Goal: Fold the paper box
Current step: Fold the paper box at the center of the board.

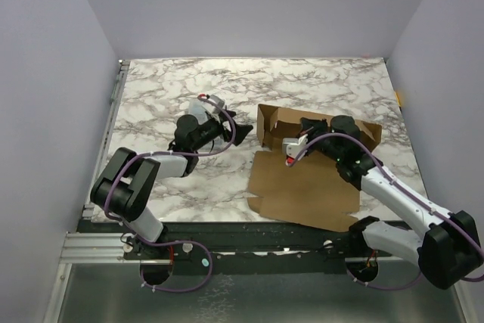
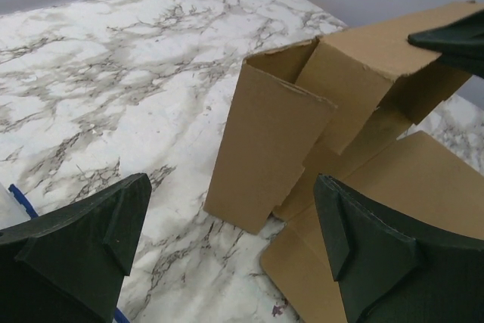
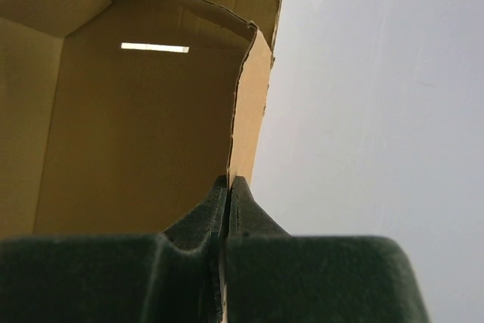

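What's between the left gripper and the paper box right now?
Only bare marble table: the top view shows a small gap between the open left gripper and the paper box, nothing in it.

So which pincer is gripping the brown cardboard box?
The right pincer, shut on an upright flap of the brown cardboard box; the left pincer stands wide open, holding nothing.

paper box (image 1: 306,187) on table (image 1: 166,88), left gripper (image 1: 240,128) beside

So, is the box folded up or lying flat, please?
Partly folded: the box has walls standing upright, but a large panel lies flat.
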`<state>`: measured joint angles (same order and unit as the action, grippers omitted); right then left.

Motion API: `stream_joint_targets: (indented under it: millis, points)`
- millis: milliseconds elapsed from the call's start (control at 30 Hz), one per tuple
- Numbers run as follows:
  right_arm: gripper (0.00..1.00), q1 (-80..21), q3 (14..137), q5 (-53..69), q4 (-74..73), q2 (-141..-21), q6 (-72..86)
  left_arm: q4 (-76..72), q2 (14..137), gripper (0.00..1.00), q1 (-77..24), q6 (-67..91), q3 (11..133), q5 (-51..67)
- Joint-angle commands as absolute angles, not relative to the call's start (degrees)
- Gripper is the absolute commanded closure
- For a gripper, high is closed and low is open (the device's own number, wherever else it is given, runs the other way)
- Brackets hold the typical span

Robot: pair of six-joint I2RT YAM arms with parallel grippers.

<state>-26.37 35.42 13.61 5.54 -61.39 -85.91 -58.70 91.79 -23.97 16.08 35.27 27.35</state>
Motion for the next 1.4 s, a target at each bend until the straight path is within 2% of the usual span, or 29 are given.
stream_joint_targets:
  millis: [0,300,433,667,700,867,967,1033,1067,1133,1233,1367]
  points:
    - [0.99,-27.0,38.8,13.3,-10.3,-63.1,-84.2,-62.4,89.4,0.03,-24.8,7.0,32.3,26.3]
    - [0.99,-27.1,45.9,11.7,-20.9,-67.5,-80.1,-62.1,95.4,0.04,-24.9,0.9,36.8,27.5]
    - [0.99,-27.2,49.1,10.4,-23.9,-70.5,-78.9,-62.1,99.7,0.04,-24.9,1.1,41.2,33.0]
    - [0.99,-27.8,50.6,8.9,-25.4,-72.9,-77.8,-65.4,104.7,0.04,-22.3,9.8,44.8,38.8]
    - [0.99,-27.9,51.8,8.9,-26.9,-73.6,-76.9,-66.0,104.6,0.02,-21.8,12.3,44.4,39.3]
    - [0.99,-28.0,54.0,9.5,-29.6,-74.1,-72.9,-64.3,101.8,0.02,-23.8,13.3,41.2,31.3]
    - [0.99,-28.3,53.4,9.3,-29.2,-73.8,-72.5,-66.3,104.3,0.09,-21.7,23.4,41.9,30.2]
    - [0.99,-28.2,53.5,8.9,-28.6,-74.3,-71.5,-74.9,105.7,0.08,-22.0,31.3,39.1,30.9]
    - [0.99,-28.2,53.8,8.8,-28.7,-74.8,-71.1,-82.2,106.4,0.03,-23.0,34.1,36.3,29.8]
    - [0.99,-28.3,54.7,8.8,-28.8,-75.8,-69.9,-90.6,106.5,0.01,-26.2,33.2,31.1,25.0]
    - [0.99,-28.3,56.1,8.7,-29.6,-77.5,-68.2,-81.7,104.5,0.01,-29.3,26.4,30.7,17.4]
    - [1.00,-28.3,58.0,8.8,-30.2,-79.1,-65.4,-76.9,102.0,0.01,-34.0,19.5,31.6,8.9]
